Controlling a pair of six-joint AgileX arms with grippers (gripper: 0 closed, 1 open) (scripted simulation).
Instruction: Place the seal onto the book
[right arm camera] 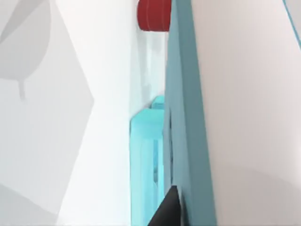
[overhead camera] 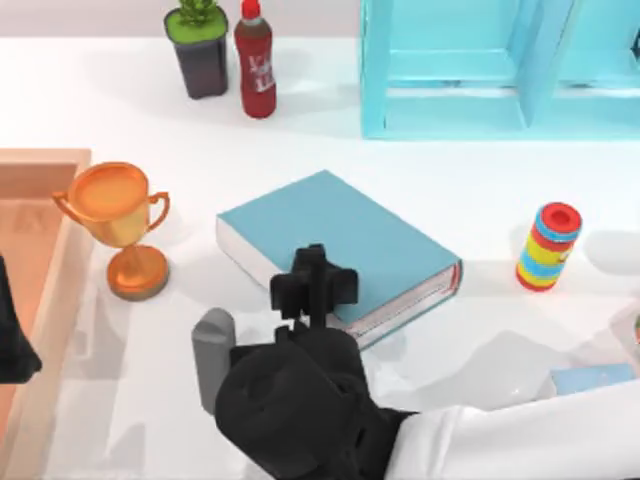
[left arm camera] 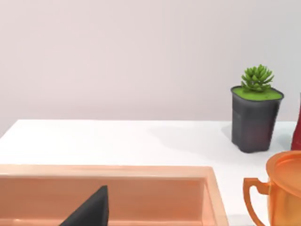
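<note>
The book (overhead camera: 370,235) is held up off the middle of the bench (overhead camera: 300,140) by the right gripper, turned at an angle, with its white page edges facing the near side. The right gripper (overhead camera: 312,285) holds the near edge of the book, with its arm reaching in from the right side of the bench. In the right wrist view the teal cover runs close along the camera, so I judge the gripper is low and just at the book. The black gripper body hides what is under it, so I cannot tell how far it is open. The step in hand seems to be moving the book itself. The next move probably calls for keeping hold of the book's near edge and lowering the book to the bench. The left gripper (overhead camera: 12,345) is parked over the wooden tray (overhead camera: 50,165) on the left, beside the trophy (overhead camera: 118,225).
</note>
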